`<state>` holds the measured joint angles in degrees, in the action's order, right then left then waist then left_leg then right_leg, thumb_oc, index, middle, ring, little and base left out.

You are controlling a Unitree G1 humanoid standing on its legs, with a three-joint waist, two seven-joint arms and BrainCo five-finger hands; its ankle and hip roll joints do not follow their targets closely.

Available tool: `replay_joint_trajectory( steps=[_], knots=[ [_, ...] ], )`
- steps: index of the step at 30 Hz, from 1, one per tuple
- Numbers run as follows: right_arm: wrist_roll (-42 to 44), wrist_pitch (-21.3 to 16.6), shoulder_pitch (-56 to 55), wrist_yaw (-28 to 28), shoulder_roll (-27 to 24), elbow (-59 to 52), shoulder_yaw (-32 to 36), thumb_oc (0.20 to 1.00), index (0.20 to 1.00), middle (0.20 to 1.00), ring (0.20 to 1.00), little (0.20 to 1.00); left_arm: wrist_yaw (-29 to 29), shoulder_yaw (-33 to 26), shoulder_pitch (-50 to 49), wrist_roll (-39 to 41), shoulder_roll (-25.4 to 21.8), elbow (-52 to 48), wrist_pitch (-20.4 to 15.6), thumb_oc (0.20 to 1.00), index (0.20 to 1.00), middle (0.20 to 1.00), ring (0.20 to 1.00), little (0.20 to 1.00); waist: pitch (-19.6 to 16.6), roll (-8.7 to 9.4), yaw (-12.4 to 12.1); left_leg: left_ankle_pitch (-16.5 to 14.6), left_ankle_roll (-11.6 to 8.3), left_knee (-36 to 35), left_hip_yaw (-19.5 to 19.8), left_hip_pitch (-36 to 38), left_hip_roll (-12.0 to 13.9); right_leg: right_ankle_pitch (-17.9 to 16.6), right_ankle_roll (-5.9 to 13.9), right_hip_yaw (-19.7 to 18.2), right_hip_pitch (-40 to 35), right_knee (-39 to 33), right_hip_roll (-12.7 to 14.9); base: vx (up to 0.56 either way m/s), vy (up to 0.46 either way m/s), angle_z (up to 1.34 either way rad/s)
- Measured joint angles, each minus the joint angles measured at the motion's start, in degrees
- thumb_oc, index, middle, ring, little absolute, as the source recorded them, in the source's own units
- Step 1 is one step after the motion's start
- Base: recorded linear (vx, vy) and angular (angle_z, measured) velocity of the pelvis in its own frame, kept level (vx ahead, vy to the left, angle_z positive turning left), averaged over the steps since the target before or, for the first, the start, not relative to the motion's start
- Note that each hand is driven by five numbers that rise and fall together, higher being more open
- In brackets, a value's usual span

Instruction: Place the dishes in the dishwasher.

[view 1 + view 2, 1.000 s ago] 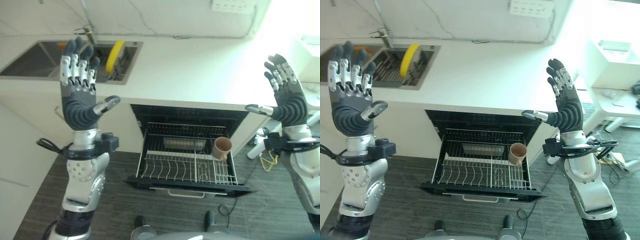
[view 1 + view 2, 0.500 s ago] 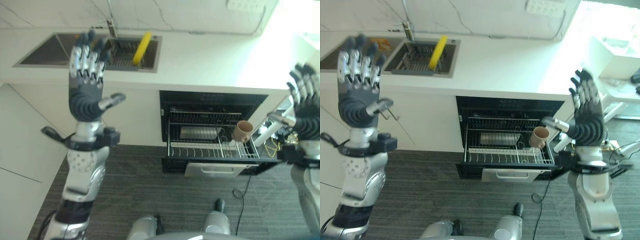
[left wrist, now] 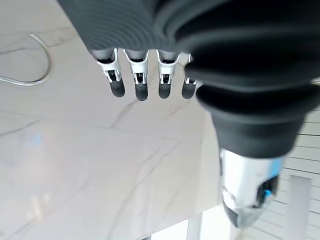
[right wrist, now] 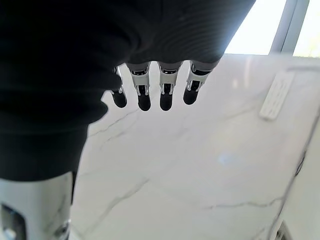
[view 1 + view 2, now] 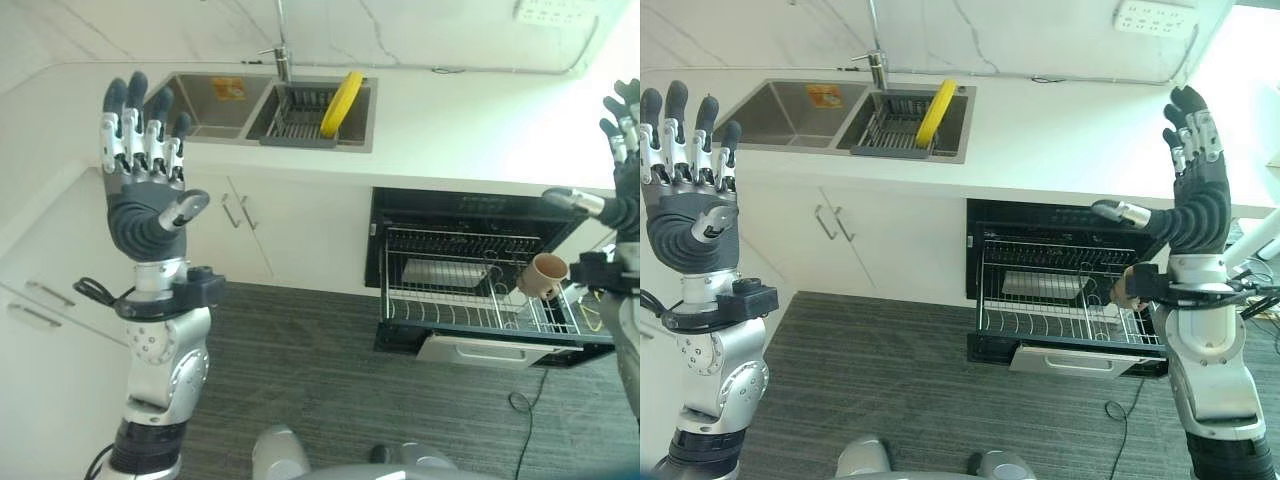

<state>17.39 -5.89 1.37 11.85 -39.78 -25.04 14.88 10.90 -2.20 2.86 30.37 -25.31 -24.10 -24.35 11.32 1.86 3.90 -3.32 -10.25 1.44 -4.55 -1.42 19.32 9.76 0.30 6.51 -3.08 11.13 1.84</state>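
Gleaming wire dishwasher rack (image 5: 470,290), round tan cup (image 5: 543,276)

right hand (image 5: 628,150) cut off by the frame edge — cup (image 5: 1127,290) largely hidden behind the right wrist

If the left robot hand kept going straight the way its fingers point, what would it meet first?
Probably the marble wall: the left robot hand is raised, fingers straight and holding nothing, with nothing between; depth is unclear.
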Motion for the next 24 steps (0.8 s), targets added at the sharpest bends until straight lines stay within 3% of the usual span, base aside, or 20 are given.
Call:
replay_joint_trajectory(
  steps=[1,2,3,5,6,7,8,9,10,11,12,14,16,17,20,21,22,24],
  knots=[
    [0.77,0.06,-0.08,-0.28,0.01,-0.07,0.31,1.0,1.0,1.0,1.0,1.0,0.99,-0.1,0.04,0.02,-0.48,0.04,0.06,1.0,1.0,1.0,1.0,1.0,-0.03,-0.62,0.32,1.93,0.41,-5.62,0.7,1.77,-0.1,-0.48,0.98,-1.27,0.13,-0.66,0.97,0.0,0.701,-0.5],
    [0.81,0.03,-0.04,-0.47,-0.01,-0.41,0.25,1.0,1.0,1.0,1.0,1.0,1.17,0.07,0.14,0.01,-0.38,0.02,0.07,1.0,1.0,1.0,1.0,1.0,-0.03,-0.7,1.16,3.42,1.82,-6.7,0.62,1.48,-0.3,-0.39,2.01,-1.3,0.1,-0.59,1.94,0.01,0.889,-0.38],
    [0.77,-0.08,0.07,-0.67,-0.33,0.0,0.3,1.0,1.0,1.0,1.0,1.0,1.36,0.65,0.78,0.02,-0.03,0.54,-0.02,1.0,1.0,1.0,1.0,1.0,-0.04,-0.92,0.93,4.94,1.35,-6.63,0.09,1.4,-0.48,-0.59,3.84,-2.19,-0.06,-0.46,3.38,0.07,0.943,-0.2],
    [0.73,0.06,-0.1,0.02,-2.32,-2.21,0.72,1.0,1.0,1.0,1.0,1.0,0.5,1.57,3.79,0.33,-0.04,0.77,-0.02,1.0,1.0,1.0,1.0,1.0,0.13,-1.32,1.16,4.78,0.68,-0.83,-4.62,-0.92,-3.37,-1.02,8.49,-2.41,-0.93,-1.3,9.41,0.07,0.821,-0.14],
    [0.72,0.05,-1.2,0.03,-2.52,-4.25,1.19,1.0,1.0,1.0,1.0,1.0,-0.09,1.55,4.46,0.89,-0.31,1.05,-0.08,1.0,1.0,1.0,1.0,1.0,0.55,-0.59,1.18,6.59,1.41,3.61,-7.22,-2.59,-6.5,-2.22,9.8,-1.95,-1.92,-1.09,13.52,0.03,0.691,0.27],
    [0.7,0.02,-3.88,0.14,-1.78,-6.01,2.18,1.0,1.0,1.0,1.0,1.0,-1.72,2.31,4.65,2.34,-0.18,2.0,0.99,1.0,1.0,1.0,1.0,1.0,0.39,-0.32,1.49,3.26,5.58,6.3,-6.86,-2.89,-11.46,-8.7,6.41,1.78,-2.4,0.12,18.77,0.03,0.823,0.59],
    [0.71,0.07,-7.09,0.33,1.14,-9.13,3.5,1.0,1.0,1.0,1.0,1.0,-3.78,1.26,5.29,2.48,-0.64,0.69,2.23,1.0,1.0,1.0,1.0,1.0,-0.4,0.68,0.86,1.7,8.44,6.34,-8.08,-3.03,-15.29,-13.61,5.78,4.09,-0.79,0.95,23.24,0.02,0.713,0.32],
    [0.73,0.0,-6.29,-0.47,2.47,-9.35,2.77,1.0,1.0,1.0,1.0,1.0,-4.66,-0.29,4.32,2.54,-1.4,-0.62,2.82,1.0,1.0,1.0,1.0,1.0,-0.66,1.11,-0.83,1.57,10.89,6.25,-10.61,-2.85,-16.31,-19.24,6.37,6.26,1.62,0.93,24.34,-0.03,0.522,-0.28],
    [0.73,0.05,-5.19,-0.97,3.56,-8.99,1.59,1.0,1.0,1.0,1.0,1.0,-5.46,-1.89,3.01,2.56,-1.9,-1.01,3.14,1.0,1.0,1.0,1.0,1.0,-0.66,1.07,-2.23,1.89,12.04,5.34,-12.77,-1.66,-16.5,-23.15,6.21,8.69,3.03,0.85,24.67,0.03,0.314,-0.93],
    [0.72,0.11,-3.98,-1.45,5.11,-9.0,-0.27,1.0,1.0,1.0,1.0,1.0,-5.61,-3.44,1.59,2.79,-2.51,-1.26,3.7,1.0,1.0,1.0,1.0,1.0,-0.73,0.67,-2.89,2.26,12.9,3.68,-14.15,-0.25,-16.47,-25.31,6.75,9.42,3.56,0.2,23.42,0.05,0.249,-0.7],
    [0.72,-0.03,-3.93,-1.49,5.57,-8.91,-1.43,1.0,1.0,1.0,1.0,1.0,-5.89,-4.25,1.75,3.36,-2.44,-1.08,4.53,1.0,1.0,1.0,1.0,1.0,-0.75,0.11,-2.44,3.26,13.66,0.42,-13.72,1.73,-16.63,-19.75,8.54,9.3,3.63,1.76,20.45,0.06,0.243,-0.25],
    [0.65,-0.1,-4.75,-1.26,4.79,-8.87,-1.0,1.0,1.0,1.0,1.0,1.0,-6.23,-2.15,2.86,3.49,-2.4,-0.23,4.57,1.0,1.0,1.0,1.0,1.0,-1.23,-0.59,-0.87,5.05,14.37,-3.89,-11.72,3.92,-17.42,-11.56,10.02,5.78,3.56,3.11,11.86,0.03,0.191,0.43],
    [0.59,-0.81,-6.08,-1.08,4.64,-8.49,-0.91,1.0,1.0,1.0,1.0,1.0,-6.5,1.11,3.51,3.37,-1.51,0.01,4.54,1.0,1.0,1.0,1.0,1.0,-2.64,0.1,0.25,5.32,14.47,-5.47,-10.39,4.52,-19.37,-5.87,8.37,3.11,6.35,5.7,4.31,0.02,0.036,0.6],
    [0.58,-1.07,-6.76,-1.11,4.33,-8.0,-0.84,1.0,1.0,1.0,1.0,1.0,-6.48,1.26,3.48,3.31,-1.3,-0.06,4.5,1.0,1.0,1.0,1.0,1.0,-3.55,1.15,0.42,5.07,14.28,-5.65,-9.98,4.52,-20.9,-4.81,7.17,3.11,8.01,5.11,2.79,0.05,-0.066,0.35],
    [0.7,-1.24,-7.38,-1.12,4.24,-6.3,-0.27,1.0,1.0,1.0,1.0,1.0,-6.02,0.83,3.41,2.6,-1.72,-0.56,4.52,1.0,1.0,1.0,1.0,1.0,-4.39,1.1,0.66,4.57,13.98,-5.78,-9.03,4.5,-22.85,-7.94,4.62,0.38,7.7,-3.99,3.03,0.05,-0.122,0.21],
    [0.7,-1.26,-7.82,-1.12,4.24,-6.28,0.21,1.0,1.0,1.0,1.0,1.0,-5.97,0.71,3.34,2.2,-1.83,-0.56,4.54,1.0,1.0,1.0,1.0,1.0,-4.79,1.07,0.75,4.53,13.97,-5.8,-8.47,4.51,-23.05,-9.86,4.88,0.28,6.52,-7.33,3.58,0.04,-0.112,0.24],
    [0.58,-1.26,-7.42,-0.99,4.36,-6.01,-0.19,1.0,1.0,1.0,1.0,1.0,-5.36,0.29,2.6,2.06,-1.78,-0.62,4.54,1.0,1.0,1.0,1.0,1.0,-5.46,1.0,0.82,4.42,13.78,-5.98,-8.35,4.67,-22.99,-11.65,4.99,0.23,5.5,-9.37,3.72,0.06,-0.116,0.12],
    [0.49,-1.22,-6.32,-0.86,4.29,-5.14,-1.08,1.0,1.0,1.0,1.0,1.0,-3.67,-0.02,1.13,1.85,-1.6,-0.61,4.65,1.0,1.0,1.0,1.0,1.0,-6.76,0.53,0.54,4.42,13.77,-6.03,-8.26,4.87,-22.14,-14.18,3.19,0.56,3.27,-13.68,2.62,0.08,-0.131,-0.01]
  ],
)
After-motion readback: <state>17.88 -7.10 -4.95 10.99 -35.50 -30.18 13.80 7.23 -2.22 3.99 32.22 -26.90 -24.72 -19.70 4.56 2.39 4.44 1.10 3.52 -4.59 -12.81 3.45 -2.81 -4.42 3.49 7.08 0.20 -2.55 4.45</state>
